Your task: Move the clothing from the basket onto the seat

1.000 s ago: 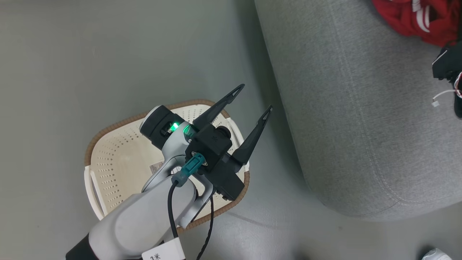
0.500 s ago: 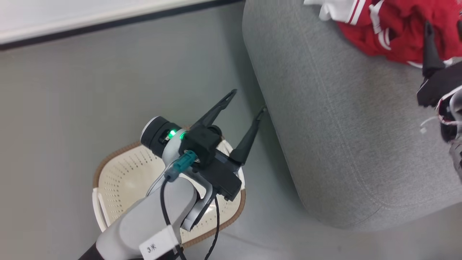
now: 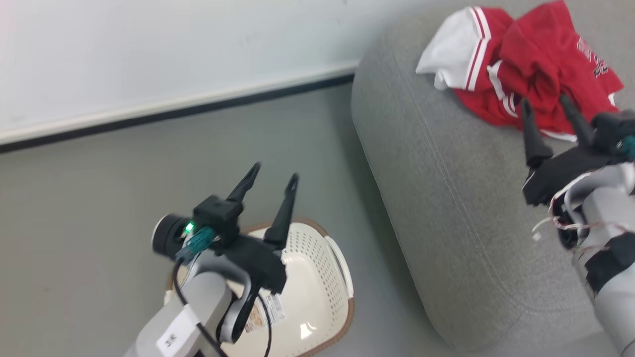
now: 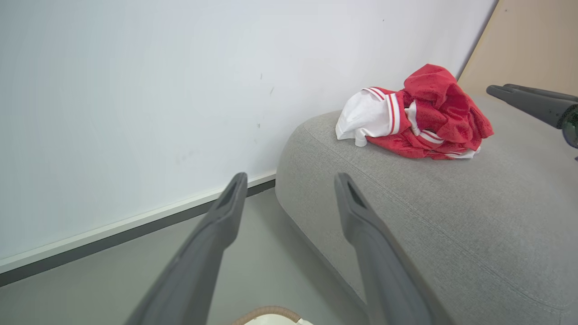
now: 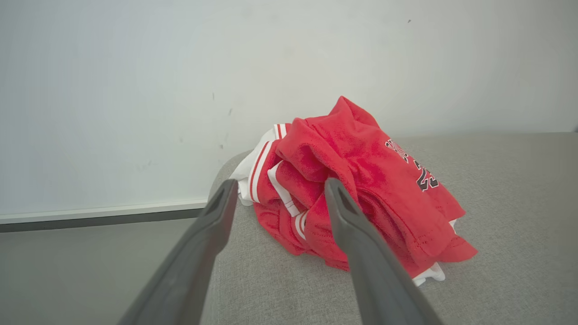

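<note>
Clothing point(image 3: 536, 84) lies heaped at the seat's point(image 3: 471, 198) far left corner, clear of the wide-open, empty right end effector point(image 3: 544, 99), so placing looks done; next, the equally open, empty left end effector point(image 3: 275, 171) should check the basket point(image 3: 342, 267).

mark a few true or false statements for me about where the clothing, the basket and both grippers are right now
1. The clothing lies in a crumpled heap on the seat. True.
2. The right gripper is shut on the clothing. False: its jaws stand open and hold nothing; it points at the heap.
3. The basket stands on the floor beside the seat. True.
4. The left gripper is shut. False: it is open and holds nothing, above the basket.
</note>
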### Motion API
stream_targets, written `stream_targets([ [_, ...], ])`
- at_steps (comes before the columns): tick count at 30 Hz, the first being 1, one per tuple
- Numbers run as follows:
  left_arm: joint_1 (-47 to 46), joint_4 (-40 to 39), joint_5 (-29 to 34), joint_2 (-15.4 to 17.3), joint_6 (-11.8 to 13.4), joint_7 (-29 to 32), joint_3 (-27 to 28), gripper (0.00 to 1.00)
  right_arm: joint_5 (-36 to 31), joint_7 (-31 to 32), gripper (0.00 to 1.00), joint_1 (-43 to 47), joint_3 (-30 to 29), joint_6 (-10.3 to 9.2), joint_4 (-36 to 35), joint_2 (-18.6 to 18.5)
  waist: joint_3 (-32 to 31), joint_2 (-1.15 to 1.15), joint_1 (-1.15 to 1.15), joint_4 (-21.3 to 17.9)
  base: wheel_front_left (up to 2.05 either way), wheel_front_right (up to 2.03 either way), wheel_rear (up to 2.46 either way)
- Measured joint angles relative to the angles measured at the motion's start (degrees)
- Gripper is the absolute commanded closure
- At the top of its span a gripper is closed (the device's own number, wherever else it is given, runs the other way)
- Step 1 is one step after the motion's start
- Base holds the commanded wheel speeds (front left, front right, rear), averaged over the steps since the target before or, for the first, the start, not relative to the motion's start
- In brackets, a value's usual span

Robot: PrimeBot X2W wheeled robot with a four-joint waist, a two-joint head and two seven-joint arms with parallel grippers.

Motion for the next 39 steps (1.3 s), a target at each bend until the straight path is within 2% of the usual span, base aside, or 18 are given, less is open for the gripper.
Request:
stream_targets([
  [9,9.5,0.8,-1.9,2.3,0.5,-0.1,6.2,0.0,0.0,0.0,0.0,8.8,0.0,0.01,-6.3,3.3,-6.4,0.0,0.0,3.7,0.0,0.0,0.0],
  [18,20.0,-1.6,-2.0,4.0,0.5,-0.1,16.5,0.0,0.1,0.0,0.0,18.7,0.7,-0.35,-14.2,7.0,-11.2,0.0,0.0,7.6,0.0,0.0,0.0],
  [23,25.5,-4.0,0.4,4.3,0.5,-0.1,21.5,0.0,0.0,0.0,0.0,23.3,0.6,-1.68,-18.5,7.3,-13.4,0.0,0.0,9.1,0.0,0.0,0.0],
  [25,28.5,-6.1,1.5,4.2,0.5,-0.1,23.9,0.0,0.0,0.0,0.0,26.2,0.2,-2.85,-21.1,7.8,-14.5,0.0,0.0,9.7,0.0,0.0,0.0],
  [39,38.5,-14.2,7.1,0.8,0.5,-0.1,31.5,0.0,-0.6,0.0,0.0,40.6,-2.2,-7.78,-33.1,8.6,-16.9,0.01,0.01,11.0,0.0,0.0,0.0],
])
